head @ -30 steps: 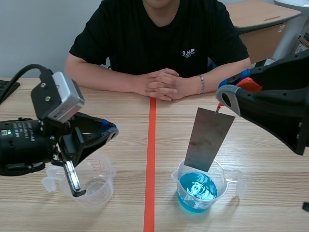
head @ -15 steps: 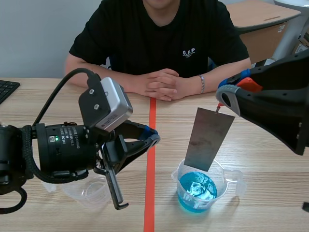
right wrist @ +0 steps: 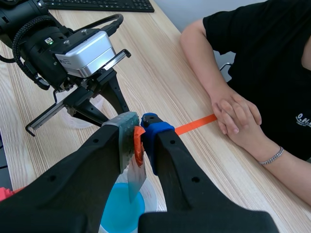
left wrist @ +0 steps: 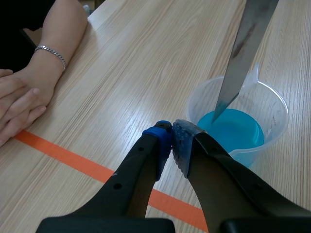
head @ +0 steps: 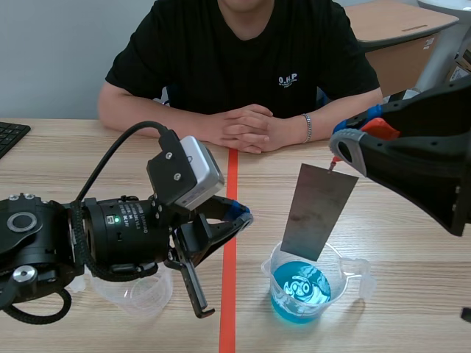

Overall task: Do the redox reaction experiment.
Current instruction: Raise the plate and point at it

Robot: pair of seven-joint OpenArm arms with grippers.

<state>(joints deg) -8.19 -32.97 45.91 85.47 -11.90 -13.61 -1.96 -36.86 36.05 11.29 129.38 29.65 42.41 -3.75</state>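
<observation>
My right gripper (head: pixel 337 152) is shut on an orange-red clip that holds a grey metal plate (head: pixel 318 213) by its top edge. The plate hangs tilted, its lower corner inside a clear beaker (head: pixel 305 283) of blue liquid (left wrist: pixel 232 130). In the right wrist view the plate (right wrist: pixel 136 178) hangs below the fingers over the blue liquid (right wrist: pixel 116 213). My left gripper (head: pixel 240 216) hovers shut on nothing at the tape line, left of the beaker. In its own view the left gripper (left wrist: pixel 172 141) has the beaker (left wrist: pixel 272 104) just ahead, and the plate (left wrist: pixel 248 43) dips into it.
An empty clear beaker (head: pixel 143 293) stands under the left arm. A person sits across the table with clasped hands (head: pixel 246 126) resting on it. An orange-red tape line (head: pixel 230 243) runs down the middle. A keyboard (head: pixel 9 134) lies at the far left.
My left arm has swung right, off the empty beaker and over to the tape line near the blue beaker. The right gripper and the plate have stayed in place.
</observation>
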